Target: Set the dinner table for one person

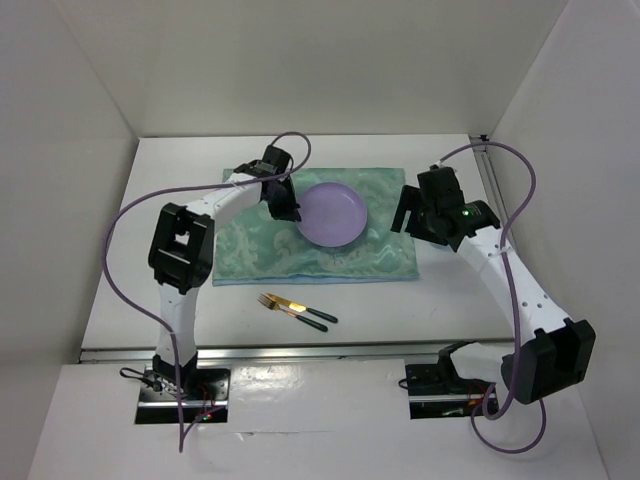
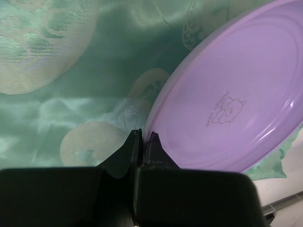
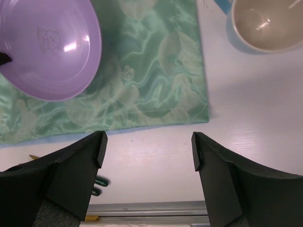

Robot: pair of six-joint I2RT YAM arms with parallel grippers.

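**Top external view: plate gripped at its rim over the cloth, second hand idle**

1. Tabletop (image 1: 450,290): white, fills the working area, with a metal rail on its near edge. It carries every item noted below.
2. Cloth (image 1: 300,258): mint-green, laid flat at the centre of the tabletop, evidently as the place mat.
3. Plate (image 1: 332,214): purple, over the middle of the cloth. Whether it rests flat or is slightly raised cannot be told.
4. Left hand (image 1: 285,205): the left wrist view shows the jaws drawn narrow on the plate's left rim. An edge grip suits a shallow plate, as it allows sliding or setting down.
5. Right hand (image 1: 408,212): jaws spread wide and holding nothing, above the tabletop just right of the cloth. In my judgement it is kept clear of the plate.
6. Cutlery (image 1: 297,309): two green-handled pieces lie together near the cloth's near edge, not yet set beside the plate.
7. Cup (image 3: 267,23): pale, just beyond the cloth's right edge, seen in the right wrist view only.
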